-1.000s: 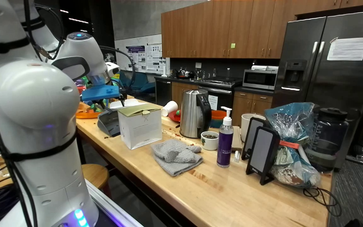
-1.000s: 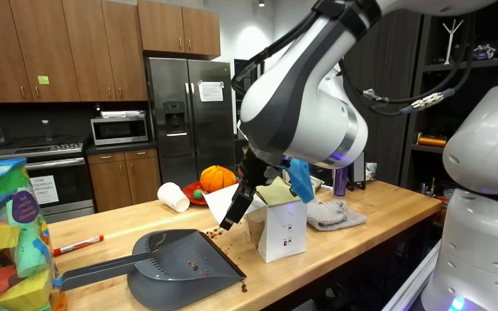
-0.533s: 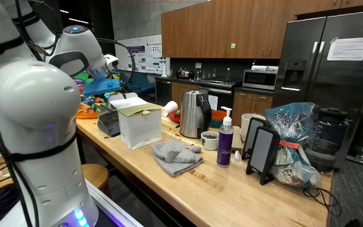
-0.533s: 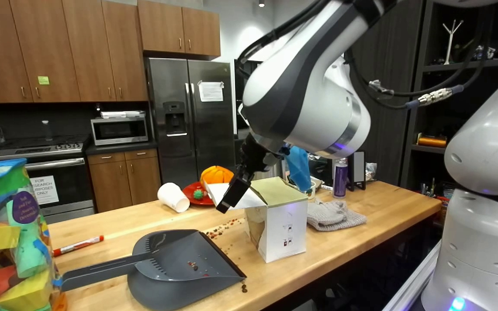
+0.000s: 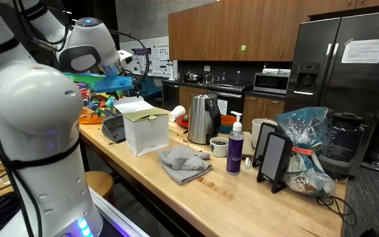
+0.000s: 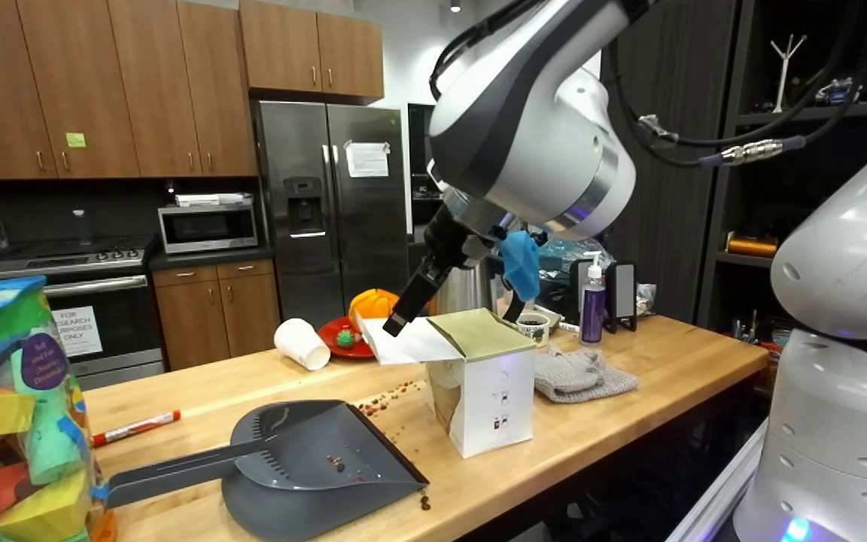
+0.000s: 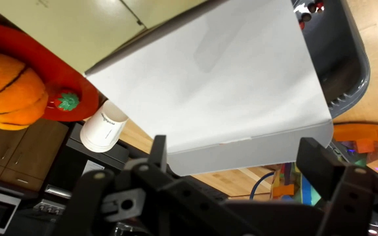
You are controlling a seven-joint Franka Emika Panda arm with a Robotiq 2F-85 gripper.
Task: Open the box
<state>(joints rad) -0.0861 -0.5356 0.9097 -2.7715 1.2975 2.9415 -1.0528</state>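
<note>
The white box (image 5: 146, 136) stands upright on the wooden table and also shows in an exterior view (image 6: 497, 410). Its white lid (image 6: 415, 345) is folded back, sticking out over the dustpan side, with a bent tab at its end. Pale green inner flaps (image 6: 482, 333) cover the box top; in the wrist view these flaps (image 7: 77, 29) meet at a seam and lie closed. My gripper (image 7: 233, 142) is open and empty, fingers wide apart, above the lid's outer end. The box's inside is hidden.
A grey dustpan (image 6: 320, 452) lies beside the box. A kettle (image 5: 198, 120), grey cloth (image 5: 184, 161) and purple pump bottle (image 5: 235, 149) stand on its other side. A paper cup (image 6: 302, 344), red plate (image 6: 332, 335) and bag of blocks (image 6: 19, 421) are nearby.
My gripper has risen and moved up off the lid, staying open. The white lid, tilted lower a second ago, now sits higher and flatter. The box has stayed in place.
</note>
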